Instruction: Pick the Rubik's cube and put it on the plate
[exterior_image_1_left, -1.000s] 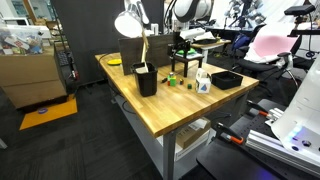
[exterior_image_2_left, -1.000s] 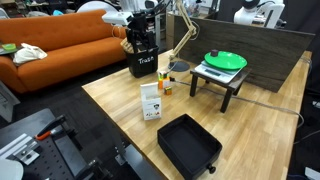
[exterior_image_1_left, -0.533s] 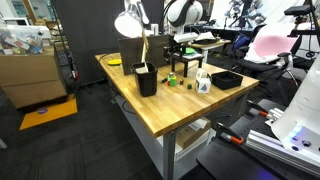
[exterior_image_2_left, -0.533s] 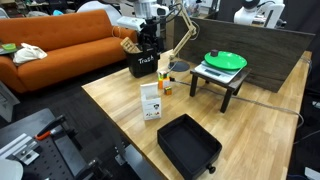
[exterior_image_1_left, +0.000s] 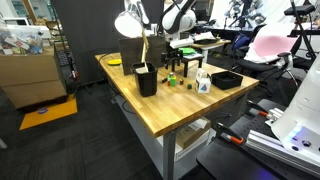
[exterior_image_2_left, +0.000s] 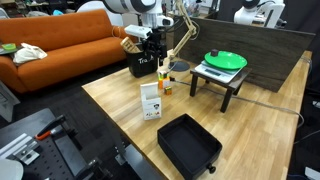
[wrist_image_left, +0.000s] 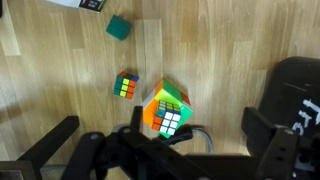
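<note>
**Jaws wide open, empty, above two cubes**

The jaws stood wide apart, holding nothing. The gripper (wrist_image_left: 160, 145) hung over the cube (wrist_image_left: 167, 108) on the coloured block, well apart from the plate (exterior_image_2_left: 225, 60). The cube looked tilted, so closing might have squirted it out or caught the small cube (wrist_image_left: 126, 87) just beside it. The wrist view showed both cubes; only an exterior view showed the plate.

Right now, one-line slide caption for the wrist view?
Wrist view: open gripper over a small Rubik's cube on a larger coloured block on the wooden table, another small cube beside it, teal block beyond, black bin at right.
</note>
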